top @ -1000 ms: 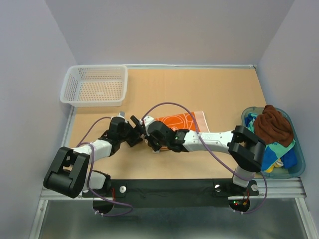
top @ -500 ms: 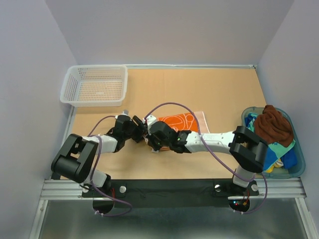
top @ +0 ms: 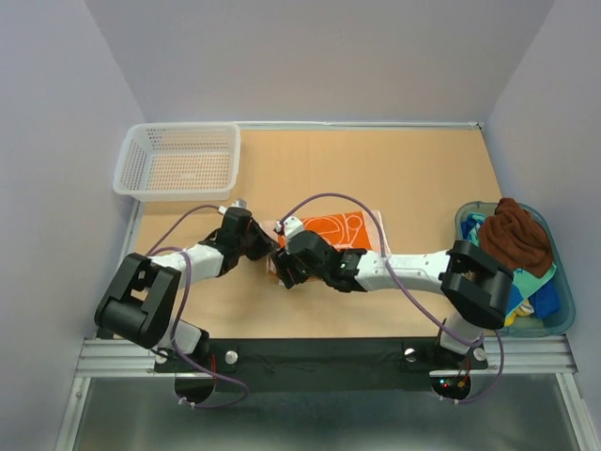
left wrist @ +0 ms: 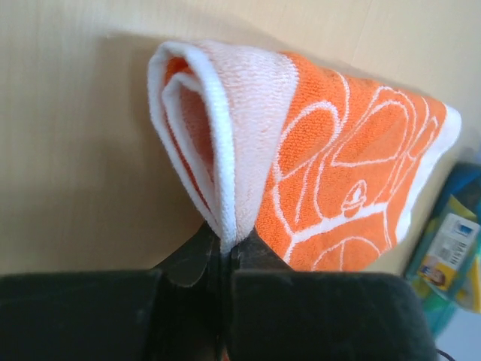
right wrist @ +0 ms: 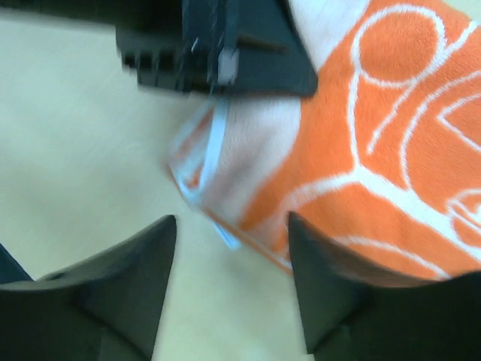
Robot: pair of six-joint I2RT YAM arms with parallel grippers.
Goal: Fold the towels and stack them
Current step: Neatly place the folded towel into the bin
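- Two fingers of the left gripper pinch the orange towel by its folded pale edge.
- Right gripper hovers released, jaws apart, over that corner.
- Tub sits at 3 o'clock.

The left gripper has closed on the pale edge of the orange towel; the right gripper has opened.

no writing can be read anywhere; the one small sticker is too blurred.
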